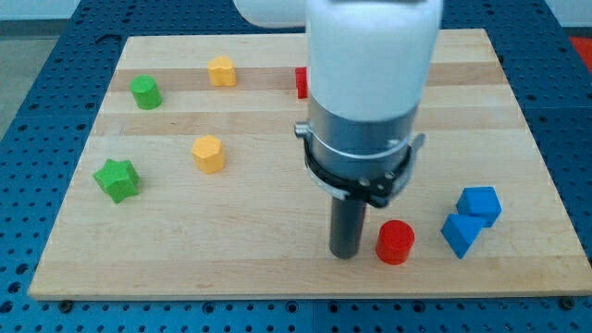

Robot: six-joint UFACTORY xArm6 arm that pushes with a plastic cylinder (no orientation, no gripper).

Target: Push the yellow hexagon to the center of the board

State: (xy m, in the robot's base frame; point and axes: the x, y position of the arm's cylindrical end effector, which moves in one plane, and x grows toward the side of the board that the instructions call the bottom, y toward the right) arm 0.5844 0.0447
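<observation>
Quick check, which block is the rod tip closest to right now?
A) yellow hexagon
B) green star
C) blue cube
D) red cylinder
D: my tip sits just to the view's left of the red cylinder near the board's bottom edge, while the yellow hexagon, green star and blue cube are all farther off.

White cylindrical arm housing (pixel 370 55), grey metal collar with black clamp ring (pixel 361 166), dark rod (pixel 349 227)
</observation>
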